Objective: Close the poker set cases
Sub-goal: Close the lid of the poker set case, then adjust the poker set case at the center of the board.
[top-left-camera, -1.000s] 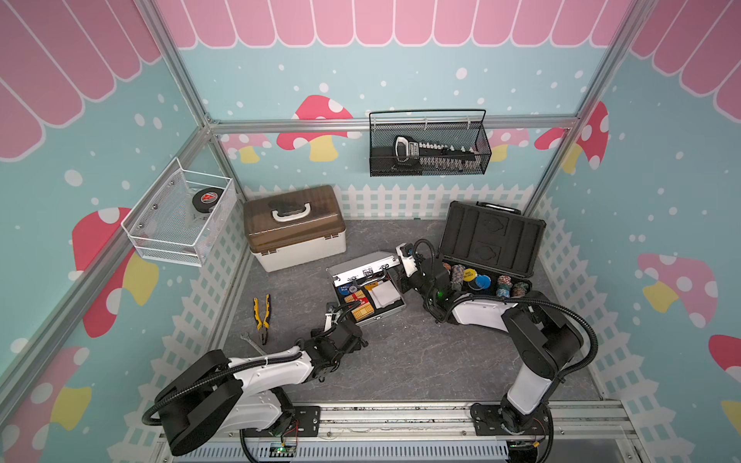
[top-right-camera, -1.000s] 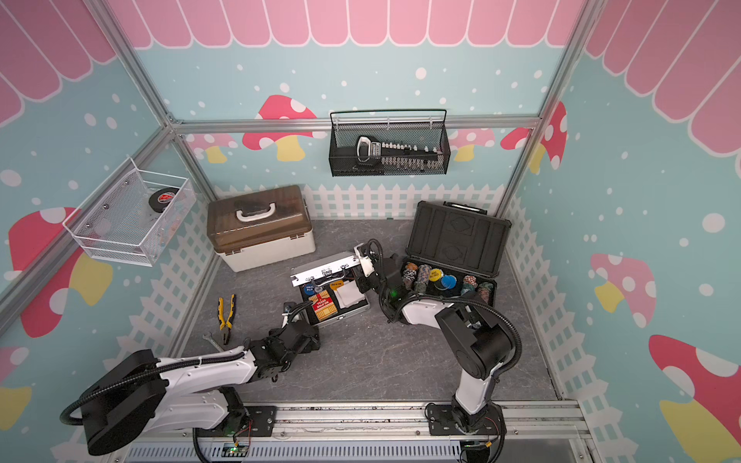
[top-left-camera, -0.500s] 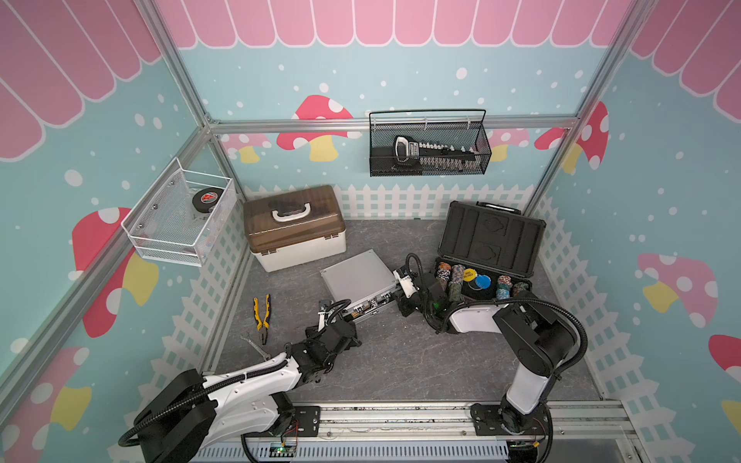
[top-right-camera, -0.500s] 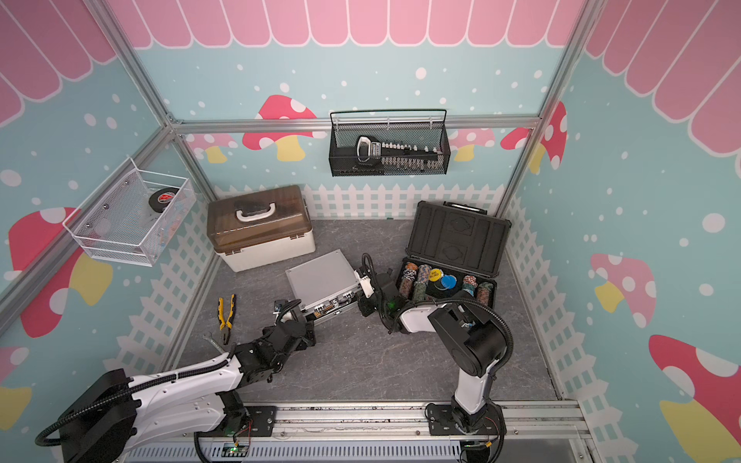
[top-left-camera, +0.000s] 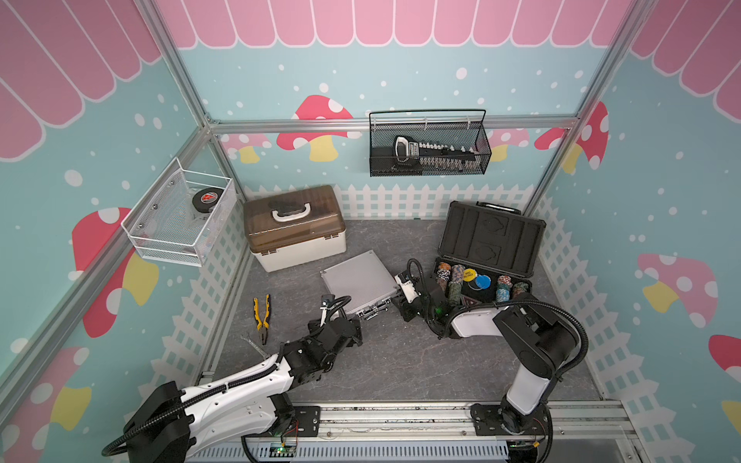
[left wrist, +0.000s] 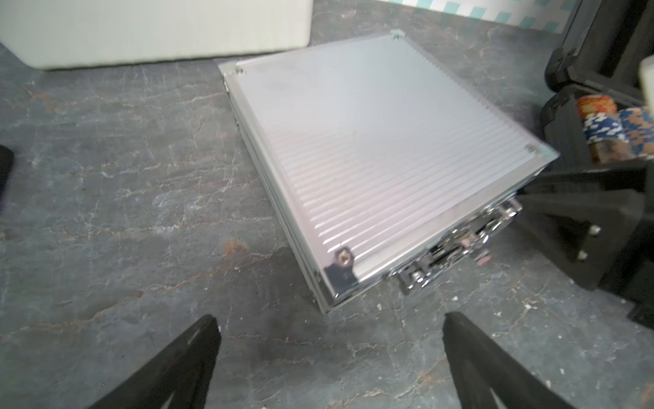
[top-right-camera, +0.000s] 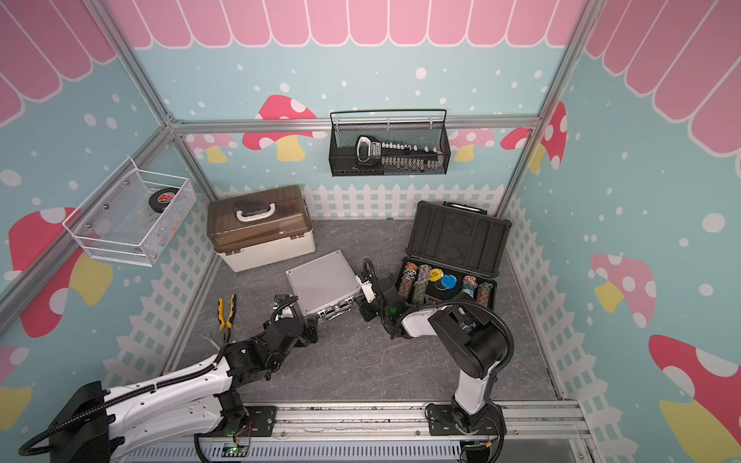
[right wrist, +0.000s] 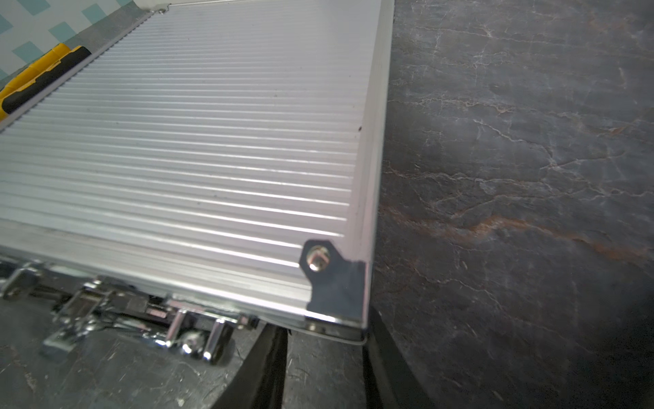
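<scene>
Top views first. The silver case (top-left-camera: 359,282) lies flat and shut on the floor (top-left-camera: 401,360), between the cream box (top-left-camera: 296,240) and the dark grey case (top-left-camera: 491,240). A second ago its lid stood up over the cards, so that looks like one case down and one to go. The right gripper (top-left-camera: 402,310) sits at the silver case's front corner on the chip side. The left gripper (top-left-camera: 353,320) hangs just off the handle edge. The dark grey case gapes open in both top views, lid upright near the back fence (top-left-camera: 401,200), chips (top-left-camera: 453,280) on show.

Left wrist now. The left gripper (left wrist: 329,318) has its fingers (left wrist: 184,354) spread wide, with nothing but bare floor between them. The silver case (left wrist: 382,159) is just ahead, its near corner pointing at the camera.

Right wrist. The right gripper (right wrist: 323,354) has its fingers (right wrist: 265,371) a little apart, with floor in the gap and nothing pinched. The silver case's (right wrist: 194,159) corner is just beyond them. The chrome latches (right wrist: 81,311) jut out from the front edge, and I can't tell whether they've caught.

There's plenty of open floor toward the rail, and the pliers (top-left-camera: 261,316) are well off to the side. The dark lid is the tight spot, I reckon. The fence is close behind it and the right arm's own elbow is in front of the base, so coming over the lid's top edge looks best.
</scene>
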`<state>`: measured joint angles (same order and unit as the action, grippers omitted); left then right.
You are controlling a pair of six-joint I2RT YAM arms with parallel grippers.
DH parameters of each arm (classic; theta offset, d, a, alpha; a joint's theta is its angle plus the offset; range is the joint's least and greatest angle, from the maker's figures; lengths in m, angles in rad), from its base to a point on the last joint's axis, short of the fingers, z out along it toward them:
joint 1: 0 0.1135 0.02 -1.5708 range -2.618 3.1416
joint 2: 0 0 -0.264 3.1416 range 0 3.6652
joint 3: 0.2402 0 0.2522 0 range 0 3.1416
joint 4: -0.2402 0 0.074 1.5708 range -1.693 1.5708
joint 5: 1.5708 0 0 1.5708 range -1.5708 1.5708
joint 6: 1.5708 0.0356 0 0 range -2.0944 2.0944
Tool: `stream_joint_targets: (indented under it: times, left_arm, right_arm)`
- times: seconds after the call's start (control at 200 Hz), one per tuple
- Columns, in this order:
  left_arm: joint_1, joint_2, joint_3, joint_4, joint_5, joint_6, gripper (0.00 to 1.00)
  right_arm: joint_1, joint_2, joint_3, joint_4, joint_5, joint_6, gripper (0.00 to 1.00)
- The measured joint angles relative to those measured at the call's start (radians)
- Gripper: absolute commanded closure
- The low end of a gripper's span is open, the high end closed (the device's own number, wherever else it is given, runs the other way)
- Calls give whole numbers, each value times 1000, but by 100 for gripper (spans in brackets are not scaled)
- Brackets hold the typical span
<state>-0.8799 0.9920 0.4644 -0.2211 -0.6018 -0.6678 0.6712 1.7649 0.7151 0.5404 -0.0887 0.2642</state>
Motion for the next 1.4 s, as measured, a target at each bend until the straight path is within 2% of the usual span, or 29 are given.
stream_joint_targets:
  times: [0.275,0.625,0.936,1.121,1.401]
  left_arm:
    - [12,100,95,31,-51,20,0]
    - [120,243,97,103,-31,-32,0]
    - [218,258,97,138,20,-108,0]
    - [250,306,97,157,67,-118,0]
    - [314,383,118,198,138,-133,0]
  right_arm:
    - [11,-64,-64,-48,1,0,64]
    - [18,-164,-49,-114,-8,-10,63]
    - [18,-165,132,-226,6,-23,63]
    - [18,-84,286,-304,17,-25,63]
    - [14,34,375,-421,28,-27,54]
